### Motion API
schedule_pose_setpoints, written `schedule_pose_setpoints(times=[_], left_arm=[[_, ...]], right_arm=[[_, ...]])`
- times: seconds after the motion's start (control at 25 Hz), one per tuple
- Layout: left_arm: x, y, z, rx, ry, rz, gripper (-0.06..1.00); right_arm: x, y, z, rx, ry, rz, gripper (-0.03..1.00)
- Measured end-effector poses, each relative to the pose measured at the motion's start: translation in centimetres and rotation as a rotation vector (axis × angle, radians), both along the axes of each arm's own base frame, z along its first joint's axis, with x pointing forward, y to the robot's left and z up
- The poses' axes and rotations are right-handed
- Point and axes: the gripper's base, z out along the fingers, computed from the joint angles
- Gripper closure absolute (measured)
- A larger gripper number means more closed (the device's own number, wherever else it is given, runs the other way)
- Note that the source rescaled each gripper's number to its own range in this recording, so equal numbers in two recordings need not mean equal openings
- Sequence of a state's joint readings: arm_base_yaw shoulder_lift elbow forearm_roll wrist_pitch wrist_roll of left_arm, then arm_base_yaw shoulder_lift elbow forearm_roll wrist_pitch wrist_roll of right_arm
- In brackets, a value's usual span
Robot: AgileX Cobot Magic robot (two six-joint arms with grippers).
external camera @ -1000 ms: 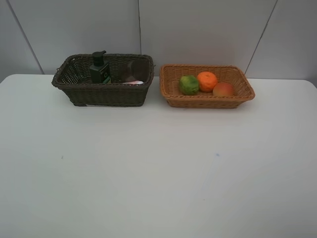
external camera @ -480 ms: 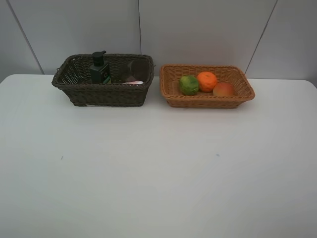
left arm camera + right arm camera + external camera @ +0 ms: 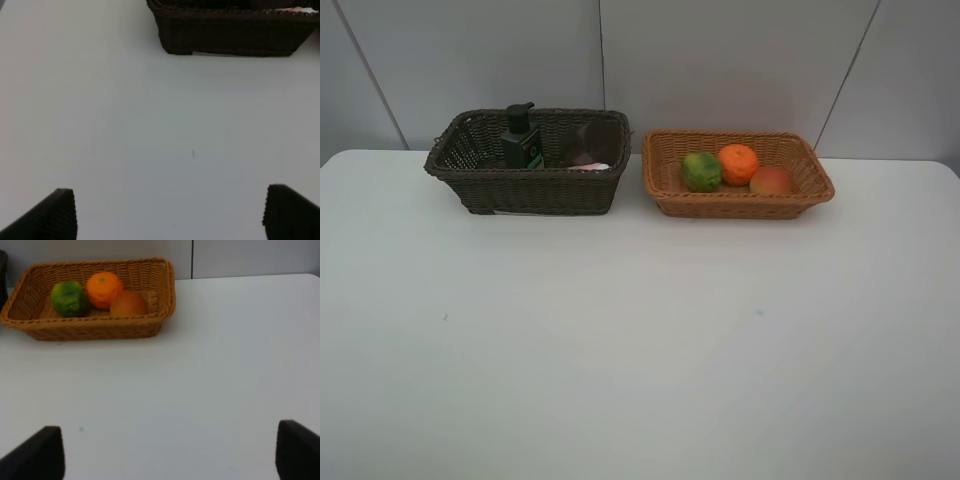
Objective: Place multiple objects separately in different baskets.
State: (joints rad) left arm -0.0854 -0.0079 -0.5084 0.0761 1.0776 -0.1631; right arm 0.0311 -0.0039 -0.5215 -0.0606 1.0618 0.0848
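The dark brown basket [image 3: 480, 185] holds the dark green pump bottle [image 3: 521, 138], the translucent pink cup [image 3: 586, 140] and the small pink white-capped bottle [image 3: 590, 166]. The light tan basket [image 3: 740, 204] holds the green fruit [image 3: 701, 171], the orange [image 3: 738, 163] and the red-yellow fruit [image 3: 771, 181]. No arm shows in the exterior view. My left gripper [image 3: 170, 212] is open and empty above the table, short of the dark basket [image 3: 230, 35]. My right gripper [image 3: 170, 450] is open and empty, short of the tan basket [image 3: 90, 329] with its three fruits.
The white table [image 3: 640, 340] spreads in front of both baskets. A grey panelled wall [image 3: 720, 60] stands right behind them. The baskets sit side by side with a narrow gap between them.
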Motion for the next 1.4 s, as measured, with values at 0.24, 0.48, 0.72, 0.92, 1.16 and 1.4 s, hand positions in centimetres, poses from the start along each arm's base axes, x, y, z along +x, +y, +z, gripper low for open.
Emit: schedule_pose_setpoints(times=[0.24,0.48,0.72,0.92,1.16,1.4], left_arm=[[0.06,-0.02,0.06,0.057,-0.011,-0.030,0.00],[0.07,-0.07,0.04,0.077,-0.011,-0.047,0.00],[0.07,-0.07,0.04,0.077,-0.011,-0.047,0.00],[0.07,-0.07,0.04,0.079,-0.011,-0.048,0.00],[0.07,-0.07,0.04,0.079,-0.011,-0.048,0.00],[0.07,-0.07,0.04,0.079,-0.011,-0.048,0.00]], right_arm=[[0.00,0.00,0.00,0.000,0.000,0.000,0.11],[0.00,0.00,0.00,0.000,0.000,0.000,0.11],[0.00,0.00,0.00,0.000,0.000,0.000,0.11],[0.00,0.00,0.00,0.000,0.000,0.000,0.11],[0.00,0.00,0.00,0.000,0.000,0.000,0.11],[0.00,0.00,0.00,0.000,0.000,0.000,0.11]])
